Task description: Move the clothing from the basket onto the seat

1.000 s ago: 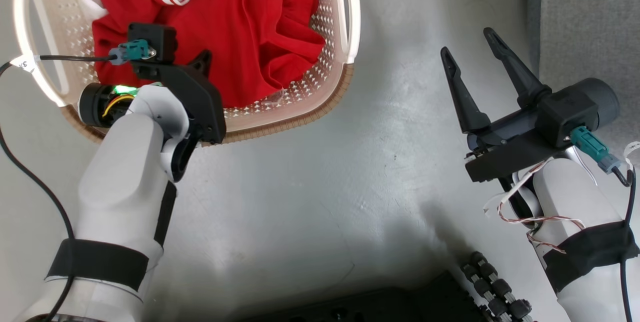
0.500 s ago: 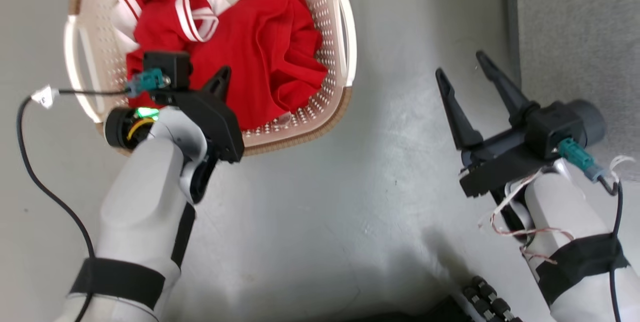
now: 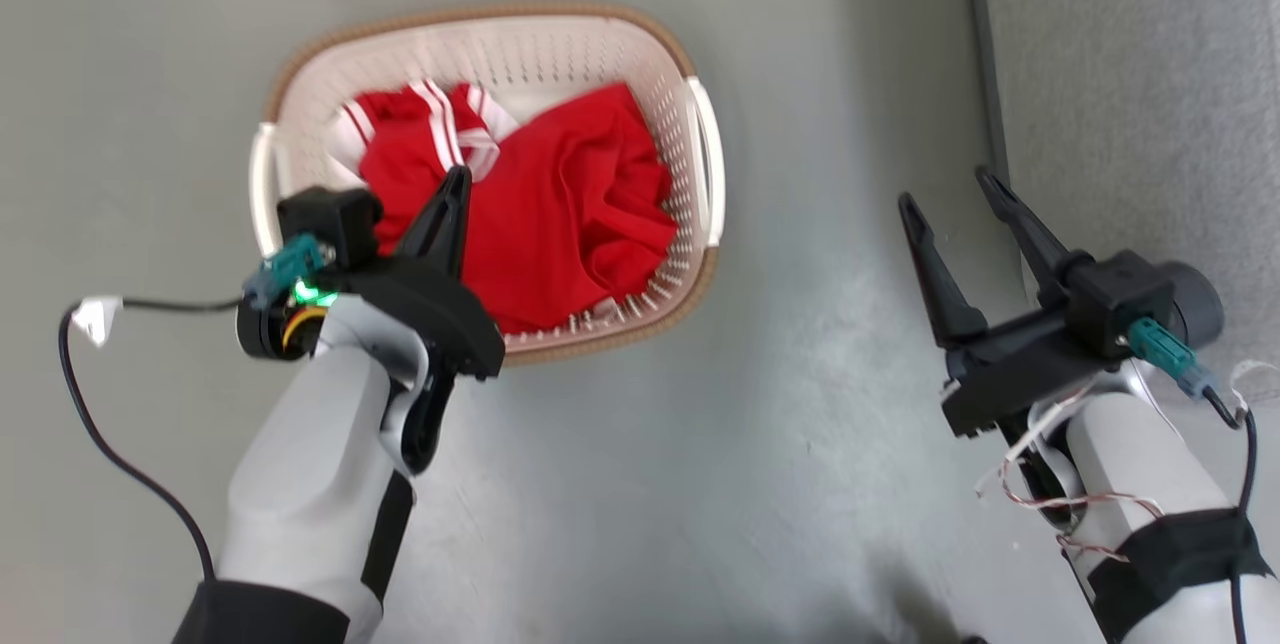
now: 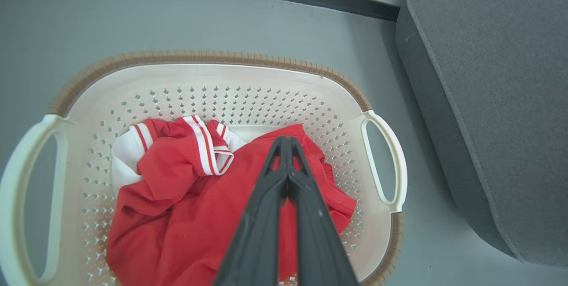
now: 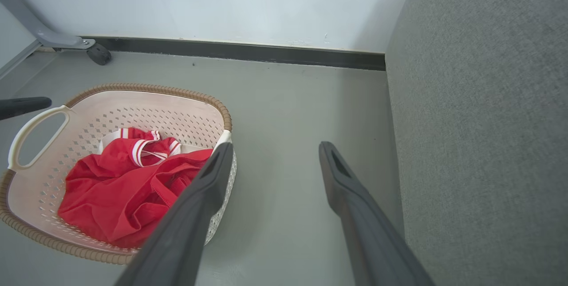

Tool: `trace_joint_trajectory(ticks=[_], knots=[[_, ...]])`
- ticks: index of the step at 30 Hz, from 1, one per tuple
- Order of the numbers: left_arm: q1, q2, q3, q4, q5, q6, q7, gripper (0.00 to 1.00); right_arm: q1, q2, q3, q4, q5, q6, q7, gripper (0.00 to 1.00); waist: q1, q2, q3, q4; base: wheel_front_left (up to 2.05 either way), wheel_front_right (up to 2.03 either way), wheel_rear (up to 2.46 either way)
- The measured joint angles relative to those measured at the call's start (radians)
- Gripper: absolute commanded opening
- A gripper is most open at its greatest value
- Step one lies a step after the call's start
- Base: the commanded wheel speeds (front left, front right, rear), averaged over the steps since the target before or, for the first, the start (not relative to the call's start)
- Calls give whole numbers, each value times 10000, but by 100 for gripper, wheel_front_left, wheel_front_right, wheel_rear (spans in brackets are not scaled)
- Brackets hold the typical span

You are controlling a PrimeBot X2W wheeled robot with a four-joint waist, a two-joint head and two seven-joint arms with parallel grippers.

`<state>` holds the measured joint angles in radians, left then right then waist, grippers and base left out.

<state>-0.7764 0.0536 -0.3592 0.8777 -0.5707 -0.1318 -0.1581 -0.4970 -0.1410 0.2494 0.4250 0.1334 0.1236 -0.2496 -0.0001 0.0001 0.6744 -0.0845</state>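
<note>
Left gripper: my fingers are pressed together, pointing toward 12 o'clock over the red clothing. The clothing lies heaped in the basket, which stands on the floor at 11 o'clock in the head view. Right gripper: at 3 o'clock, my fingers are spread wide above the floor, between the basket and the grey seat at 2 o'clock.

Soft cloth clothing in smooth perforated plastic basket; matt woven-fabric seat
</note>
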Motion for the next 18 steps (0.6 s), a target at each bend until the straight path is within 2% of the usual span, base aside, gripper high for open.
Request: trace_joint_trajectory(ticks=[6,7,8,10,12,13,18], knots=[[623,-15,132,-81,-33,-2,-809,0,456,-144,-263,136,71,0,0,100,-1,-1,-843,215,0,0,0],[734,-23,190,-86,-67,-2,-842,6,544,-169,-316,151,71,0,0,100,0,0,-987,255,0,0,0],[848,-27,253,-102,-94,0,-865,25,632,-199,-370,155,73,0,0,100,-1,0,-1128,294,0,0,0],[1059,-29,299,-115,-92,0,-907,43,821,-265,-485,180,77,0,0,100,-1,-1,-1415,376,0,0,0],[1253,-48,389,-169,-92,0,-913,94,1023,-330,-591,207,98,0,0,100,-1,-1,-1698,461,0,0,0],[1343,-52,428,-203,-92,4,-915,100,1125,-366,-639,232,123,0,0,100,-1,-1,-1843,507,0,0,0],[1814,-67,681,-497,-90,192,-917,100,1592,-491,-836,265,159,0,2,100,-1,-1,-2561,736,0,0,0]])
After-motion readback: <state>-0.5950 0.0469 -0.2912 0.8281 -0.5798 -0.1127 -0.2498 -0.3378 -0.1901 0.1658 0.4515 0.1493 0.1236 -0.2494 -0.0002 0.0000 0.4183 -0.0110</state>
